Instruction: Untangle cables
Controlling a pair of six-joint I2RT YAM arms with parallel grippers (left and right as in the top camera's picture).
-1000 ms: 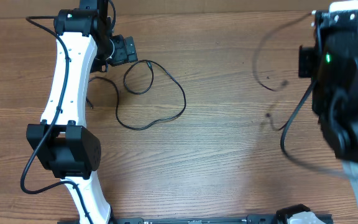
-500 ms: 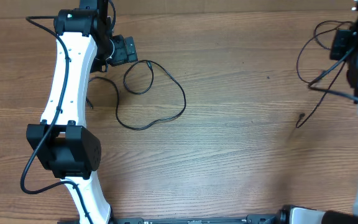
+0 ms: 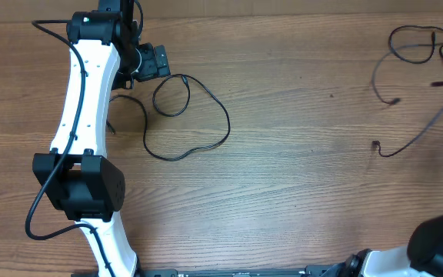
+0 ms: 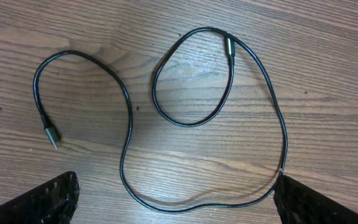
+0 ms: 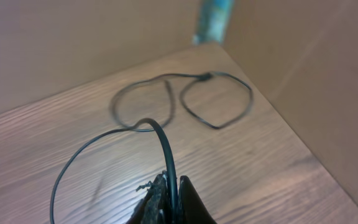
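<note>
Left cable (image 4: pixel 285 140) lies slack on the counter (image 3: pixel 298 192) in an open loop, just right of the left claw (image 4: pixel 179 202), whose fingers are spread wide and touch nothing. Right cable (image 5: pixel 166 149) sprawls at the far right edge, well apart, pinched in the right claw (image 5: pixel 168 202). Versus 0.5 s ago: the right cable was dragged further right; the left cable hasn't moved.
</note>
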